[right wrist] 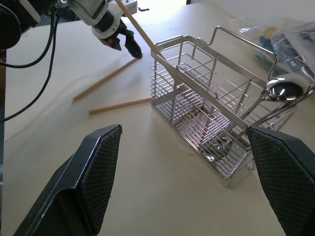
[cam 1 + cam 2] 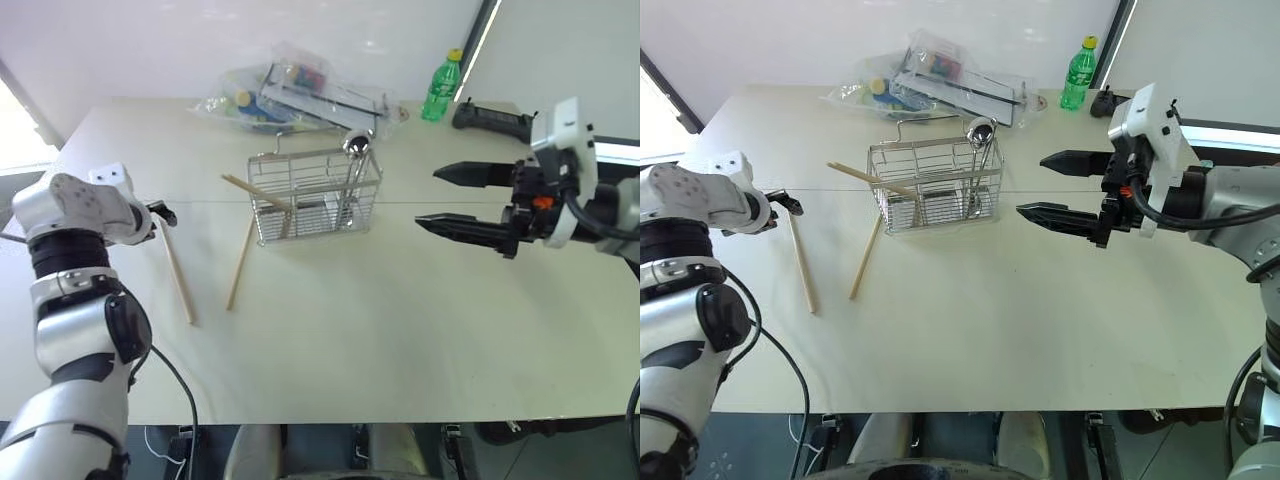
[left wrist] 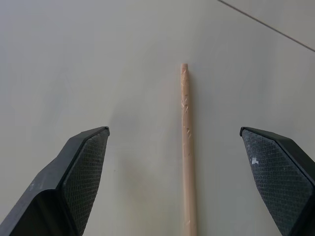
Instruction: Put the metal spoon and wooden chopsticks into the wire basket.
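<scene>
Already the metal spoon (image 2: 354, 165) stands in the wire basket (image 2: 318, 195), handle down and bowl above the rim, and one wooden chopstick (image 2: 256, 192) leans in the same basket with its upper end jutting out toward the left gripper's side. Two more chopsticks lie flat on the table (image 2: 400, 330): one (image 2: 176, 272) runs directly under the left gripper (image 3: 184, 172), its end just ahead of the fingertips, the other (image 2: 240, 262) lies between that gripper and the basket.

Left gripper's jaws are spread wide and straddle the stick with bare table on both sides, probably lined up this way so they can close across its thin width. Right gripper (image 2: 440, 198) hovers beside the basket on the far side from the left one, jaws also wide apart and holding nothing, apparently kept back out of the way.

Beyond the basket lie a clear plastic bag of items (image 2: 290, 95) and a green bottle (image 2: 441, 87), well apart from both grippers. Nothing blocks the stick under the left gripper; I judge the leaning chopstick could crowd the next drop
</scene>
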### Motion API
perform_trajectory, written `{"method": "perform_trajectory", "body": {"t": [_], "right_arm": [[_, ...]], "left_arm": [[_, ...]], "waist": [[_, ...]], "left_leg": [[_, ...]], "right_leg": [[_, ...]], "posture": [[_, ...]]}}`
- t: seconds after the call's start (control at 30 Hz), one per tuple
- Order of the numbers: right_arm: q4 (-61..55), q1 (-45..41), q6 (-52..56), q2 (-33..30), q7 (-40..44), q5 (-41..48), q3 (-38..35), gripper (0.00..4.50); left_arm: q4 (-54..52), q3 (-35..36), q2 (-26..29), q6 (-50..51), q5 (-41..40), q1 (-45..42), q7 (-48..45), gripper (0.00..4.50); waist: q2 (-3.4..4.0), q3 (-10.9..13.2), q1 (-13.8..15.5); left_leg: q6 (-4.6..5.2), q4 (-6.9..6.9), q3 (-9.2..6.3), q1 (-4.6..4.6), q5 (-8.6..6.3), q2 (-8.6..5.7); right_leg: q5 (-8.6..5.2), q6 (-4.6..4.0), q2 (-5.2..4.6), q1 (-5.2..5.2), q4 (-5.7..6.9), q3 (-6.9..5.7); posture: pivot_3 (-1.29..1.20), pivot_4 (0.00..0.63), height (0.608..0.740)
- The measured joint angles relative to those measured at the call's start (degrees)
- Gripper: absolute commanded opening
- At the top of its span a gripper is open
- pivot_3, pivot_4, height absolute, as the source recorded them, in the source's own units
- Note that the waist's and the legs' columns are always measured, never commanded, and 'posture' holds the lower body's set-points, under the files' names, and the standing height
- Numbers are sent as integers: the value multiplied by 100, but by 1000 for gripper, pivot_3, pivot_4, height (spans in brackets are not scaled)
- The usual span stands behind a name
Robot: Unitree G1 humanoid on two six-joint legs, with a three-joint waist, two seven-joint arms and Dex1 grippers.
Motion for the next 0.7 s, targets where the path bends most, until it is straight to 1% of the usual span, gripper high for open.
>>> {"method": "perform_trajectory", "body": {"t": [0.2,0.3,0.33,0.37,0.53,0.57,0.7], "right_arm": [[-155,358,113,-116,-102,277,-277,4128],[-232,532,155,-206,-95,408,-424,4173],[-264,564,162,-215,-105,436,-450,4173],[-294,602,171,-228,-121,470,-472,4173],[-331,780,176,-253,-184,616,-580,4173],[-331,797,176,-267,-191,636,-592,4173],[-322,795,174,-303,-226,664,-601,4173]], "left_arm": [[1034,-21,-94,-769,282,-448,-145,4500],[1354,-52,-118,-1006,375,-582,-216,3690],[1438,-51,-126,-1075,378,-615,-218,3283],[1496,-50,-141,-1117,379,-636,-218,2731],[1718,15,-142,-1223,382,-719,-197,315],[1755,47,-149,-1232,380,-743,-189,75],[1859,115,-193,-1249,373,-830,-159,75]], "waist": [[4,-2,18],[6,-3,26],[6,-3,27],[6,-3,29],[6,-4,58],[6,-3,82],[5,-3,151]], "left_leg": [[-1,4,0,5,0,-1],[-2,4,-1,7,0,-1],[-2,6,-1,8,0,-1],[-2,8,-1,8,0,-1],[-2,10,-1,8,0,-2],[-2,10,0,7,0,-2],[-2,9,0,6,0,-2]], "right_leg": [[-8,21,-3,9,0,0],[-8,23,-3,10,1,-1],[-7,24,-4,11,1,-1],[-7,25,-4,12,1,-1],[-5,28,-7,13,0,-1],[-5,28,-6,12,0,-1],[-5,28,-6,11,-2,-1]], "posture": [[0,150,675],[0,150,675],[0,150,675],[0,150,675],[0,150,675],[0,150,675],[0,150,675]]}}
